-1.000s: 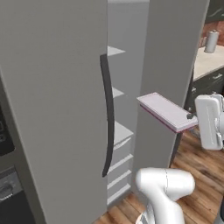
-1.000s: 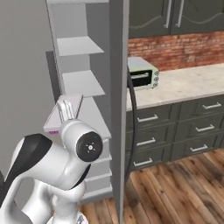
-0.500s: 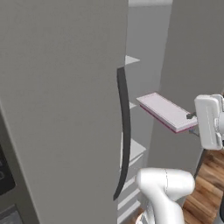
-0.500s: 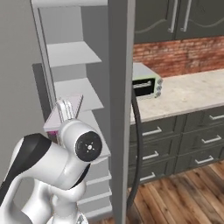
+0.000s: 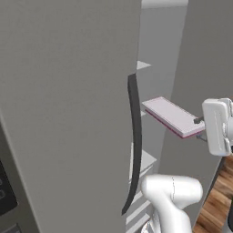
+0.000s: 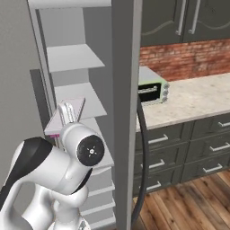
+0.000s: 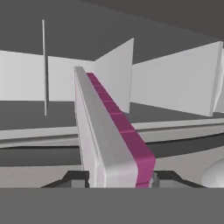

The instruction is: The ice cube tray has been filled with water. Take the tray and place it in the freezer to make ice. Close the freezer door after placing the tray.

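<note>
The ice cube tray [image 5: 170,116], a thin lilac-white slab with pinkish-purple edges, hangs level in the gap in front of the freezer's white inner shelves [image 5: 146,159]. My gripper [image 5: 199,121] is shut on its near end. In the hand view the tray [image 7: 111,135] runs away from me edge-on, and my gripper [image 7: 118,179] clamps it between both fingertips [image 7: 76,178]. The other door [image 5: 68,113], with its dark curved handle [image 5: 134,136], stands shut at the left. From the right the tray [image 6: 63,120] shows just above my arm, at middle-shelf height.
The plain grey door [image 6: 128,112] stands open on the right, its dark handle [image 6: 143,148] facing the counter [image 6: 193,101]. A toaster oven [image 6: 152,87] sits on that counter against a brick wall, above dark drawers [image 6: 179,152]. Wood floor lies below.
The whole picture has shifted: the base has driven closer to the freezer, so the door and shelves loom larger. The tray stays level in my shut gripper, now nearer the shelves.
</note>
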Controlling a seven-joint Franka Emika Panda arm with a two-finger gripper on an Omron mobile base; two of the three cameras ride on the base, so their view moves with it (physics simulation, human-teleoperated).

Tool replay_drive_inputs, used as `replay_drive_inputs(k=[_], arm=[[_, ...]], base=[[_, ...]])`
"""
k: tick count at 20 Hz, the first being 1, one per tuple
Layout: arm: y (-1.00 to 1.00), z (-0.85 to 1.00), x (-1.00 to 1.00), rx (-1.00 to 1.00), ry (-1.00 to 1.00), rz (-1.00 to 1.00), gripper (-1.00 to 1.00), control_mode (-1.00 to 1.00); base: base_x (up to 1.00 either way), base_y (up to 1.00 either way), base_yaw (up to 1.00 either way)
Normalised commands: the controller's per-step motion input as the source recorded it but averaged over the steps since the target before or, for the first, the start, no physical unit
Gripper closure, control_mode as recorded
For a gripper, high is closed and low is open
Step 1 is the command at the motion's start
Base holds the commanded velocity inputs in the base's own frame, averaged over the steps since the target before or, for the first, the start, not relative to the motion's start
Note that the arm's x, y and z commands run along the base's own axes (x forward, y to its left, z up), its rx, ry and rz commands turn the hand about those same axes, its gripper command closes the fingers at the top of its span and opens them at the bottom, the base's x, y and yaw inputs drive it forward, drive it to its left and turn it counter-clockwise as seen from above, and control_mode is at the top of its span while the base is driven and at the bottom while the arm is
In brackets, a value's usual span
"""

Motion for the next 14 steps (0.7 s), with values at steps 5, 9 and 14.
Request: replay_drive_inputs(k=[5,9,14], arm=[[0.00,0.00,0.00,0.00,0.00,0.00,1.00,1.00],[0.00,0.00,0.00,0.00,0.00,0.00,1.00,1.00],[0.00,0.00,0.00,0.00,0.00,0.00,1.00,1.00]], base=[[0.36,-0.11,0.00],[0.51,-0.12,0.08],[0.55,-0.16,0.10]])
